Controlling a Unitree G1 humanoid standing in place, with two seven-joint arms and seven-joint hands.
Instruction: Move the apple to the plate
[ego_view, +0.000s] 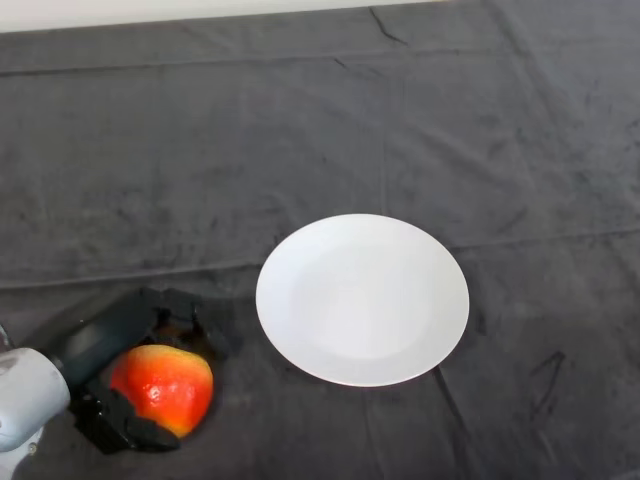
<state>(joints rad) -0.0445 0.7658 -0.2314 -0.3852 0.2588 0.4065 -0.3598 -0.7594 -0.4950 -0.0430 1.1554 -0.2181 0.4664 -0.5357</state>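
Note:
A red and orange apple (163, 388) lies on the dark cloth at the lower left. My left hand (104, 345) comes in from the lower left and wraps it: the fingers (212, 328) curl over its far side and the thumb (130, 427) presses its near side. The white round plate (362, 299) sits bare in the middle of the table, just right of the apple, with a narrow strip of cloth between them.
The dark cloth (330, 130) covers the whole table and shows creases. A pale edge runs along the top of the view behind it.

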